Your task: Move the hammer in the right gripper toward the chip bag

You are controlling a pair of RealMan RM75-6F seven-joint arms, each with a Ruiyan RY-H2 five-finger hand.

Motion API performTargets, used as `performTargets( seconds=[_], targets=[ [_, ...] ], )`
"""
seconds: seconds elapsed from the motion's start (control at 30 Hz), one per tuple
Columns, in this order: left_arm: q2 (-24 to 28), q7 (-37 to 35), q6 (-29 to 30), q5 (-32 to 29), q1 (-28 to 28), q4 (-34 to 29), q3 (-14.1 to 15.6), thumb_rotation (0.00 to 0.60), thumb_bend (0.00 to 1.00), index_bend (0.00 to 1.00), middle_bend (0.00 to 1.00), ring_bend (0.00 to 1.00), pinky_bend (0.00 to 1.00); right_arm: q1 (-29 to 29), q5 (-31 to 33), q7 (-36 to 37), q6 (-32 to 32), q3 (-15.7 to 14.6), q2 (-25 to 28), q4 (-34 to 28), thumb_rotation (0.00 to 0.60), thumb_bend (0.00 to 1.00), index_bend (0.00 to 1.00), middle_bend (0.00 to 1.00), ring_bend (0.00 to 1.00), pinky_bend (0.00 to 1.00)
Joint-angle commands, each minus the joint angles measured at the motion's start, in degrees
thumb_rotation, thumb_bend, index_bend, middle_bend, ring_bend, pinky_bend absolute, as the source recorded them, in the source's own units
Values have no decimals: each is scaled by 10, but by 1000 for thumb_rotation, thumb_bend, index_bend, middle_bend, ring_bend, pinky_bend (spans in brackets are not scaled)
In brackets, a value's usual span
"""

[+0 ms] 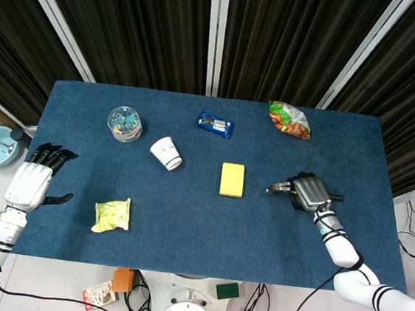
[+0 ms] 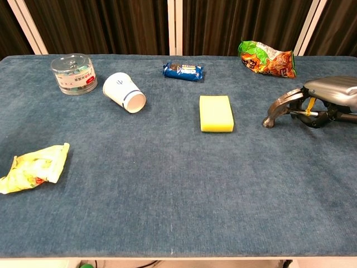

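My right hand [image 1: 307,192] [image 2: 330,100] grips a small hammer; its metal head [image 1: 277,187] [image 2: 280,107] points left and sits low over the blue table. The handle is mostly hidden under the fingers. The orange and green chip bag [image 1: 289,119] [image 2: 266,57] lies near the far edge, well beyond the hammer and apart from it. My left hand [image 1: 31,181] hovers at the table's left edge with fingers spread and nothing in it; only the head view shows it.
A yellow sponge [image 1: 232,179] [image 2: 216,113] lies left of the hammer head. A tipped paper cup [image 1: 165,152], a blue snack bar [image 1: 216,124], a clear round container [image 1: 124,123] and a yellow packet [image 1: 111,214] are spread over the table [image 1: 186,220].
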Motion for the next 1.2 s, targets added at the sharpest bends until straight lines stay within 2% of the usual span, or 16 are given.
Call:
performTargets(
  seconds=[0.03,0.1,0.3,0.37,0.53,0.73,1.07,1.2],
  targets=[
    [0,1,-1,0,0,0,0,600,0,219,210,117,101,0,0,1,0,0,0,1,600,607,511,434,252,298],
    [-1,1,-3,-1,-1,1,0,600,0,219,210,117,101,0,-2,3,1,-1,0,2,600,670,535,448,266,311],
    [-2,3,-8,-4,-3,1,-1,600,0,219,210,117,100,0,-15,15,10,-3,2,7,600,940,609,495,324,365],
    [-3,3,-10,-6,-3,1,-1,600,0,219,210,117,100,0,-21,26,15,-3,5,7,600,991,629,509,343,386],
    [-3,0,-10,-9,-2,4,-1,600,0,218,210,117,100,-3,-43,53,36,-4,13,6,600,1000,693,555,407,462],
    [-4,-6,-9,-12,1,7,0,600,0,219,210,117,100,-6,-69,91,65,-3,29,-1,600,1000,778,614,492,629],
    [-4,-8,-4,-14,9,7,3,600,0,219,210,117,100,-6,-101,138,114,4,28,-6,600,1000,930,724,630,797],
    [-4,-8,-3,-16,10,7,2,600,0,219,210,117,100,-2,-99,150,121,12,14,-13,600,1000,939,746,667,836]
  ],
)
